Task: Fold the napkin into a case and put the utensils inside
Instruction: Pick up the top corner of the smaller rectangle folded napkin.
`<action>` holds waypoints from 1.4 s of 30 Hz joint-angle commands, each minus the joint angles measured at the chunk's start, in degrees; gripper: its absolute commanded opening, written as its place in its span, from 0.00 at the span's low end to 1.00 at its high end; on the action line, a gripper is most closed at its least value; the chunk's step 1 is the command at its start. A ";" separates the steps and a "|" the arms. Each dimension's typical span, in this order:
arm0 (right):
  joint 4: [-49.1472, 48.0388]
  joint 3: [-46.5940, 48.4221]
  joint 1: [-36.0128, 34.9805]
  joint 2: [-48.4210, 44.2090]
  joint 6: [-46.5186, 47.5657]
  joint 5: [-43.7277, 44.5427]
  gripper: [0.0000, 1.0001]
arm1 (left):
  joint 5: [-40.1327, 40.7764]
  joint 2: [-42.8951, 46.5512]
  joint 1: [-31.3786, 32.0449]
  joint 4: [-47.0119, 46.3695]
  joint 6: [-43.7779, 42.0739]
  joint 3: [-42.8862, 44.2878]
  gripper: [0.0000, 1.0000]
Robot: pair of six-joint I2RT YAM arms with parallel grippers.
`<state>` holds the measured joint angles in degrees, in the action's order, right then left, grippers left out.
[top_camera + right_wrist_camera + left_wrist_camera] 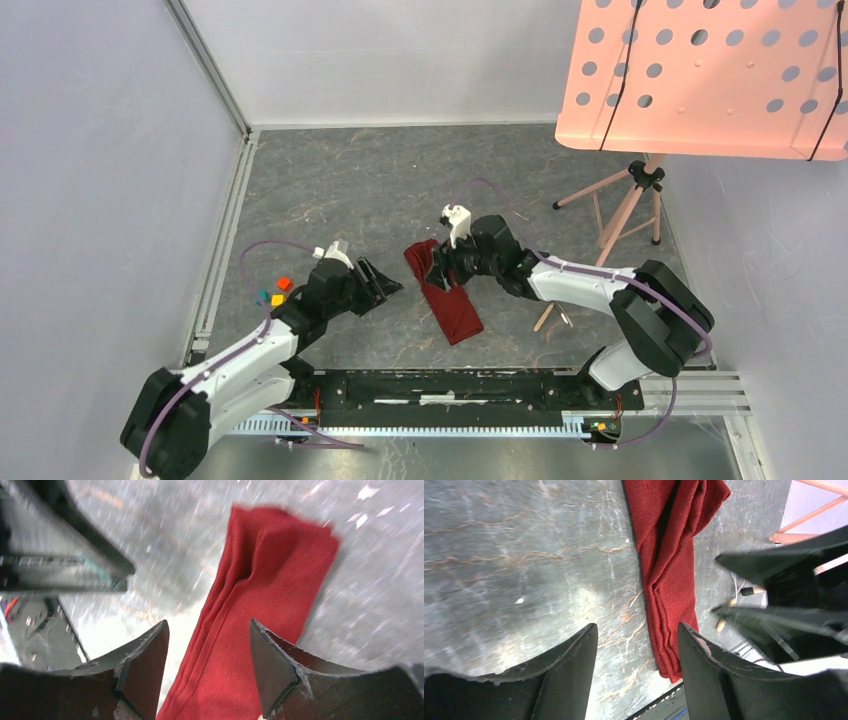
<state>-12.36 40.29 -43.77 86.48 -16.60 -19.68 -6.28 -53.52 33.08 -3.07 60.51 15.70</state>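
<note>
You had both sets of jaws spread and empty: the left gripper [636,630] just beside the folded napkin [669,580] on the tabletop [524,555], the right gripper [207,625] above it. A snagging finger could have pulled its loose folds open.

White-and-black arms [250,355], purple cables [270,243], black wedge-fingered left hand [636,626].

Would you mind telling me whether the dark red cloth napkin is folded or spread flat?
Folded: the dark red cloth napkin lies as a narrow strip with layered lengthwise creases.
</note>
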 commanded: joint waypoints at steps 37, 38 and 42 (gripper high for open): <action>9.56 25.64 -13.98 17.87 -1.78 46.65 0.52 | -4.59 14.59 -3.88 18.88 -14.54 3.10 0.74; 9.42 25.41 -13.97 17.85 -1.77 46.74 0.52 | -4.59 14.52 -3.90 18.87 -14.54 3.10 0.74; 9.11 24.79 -13.98 17.97 -1.81 46.82 0.51 | -4.42 14.56 -3.89 19.21 -14.74 3.51 0.74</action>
<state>-2.90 63.86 -57.65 104.12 -19.14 24.53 -10.81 -39.38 29.58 15.84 48.47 16.56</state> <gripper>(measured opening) 0.518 0.740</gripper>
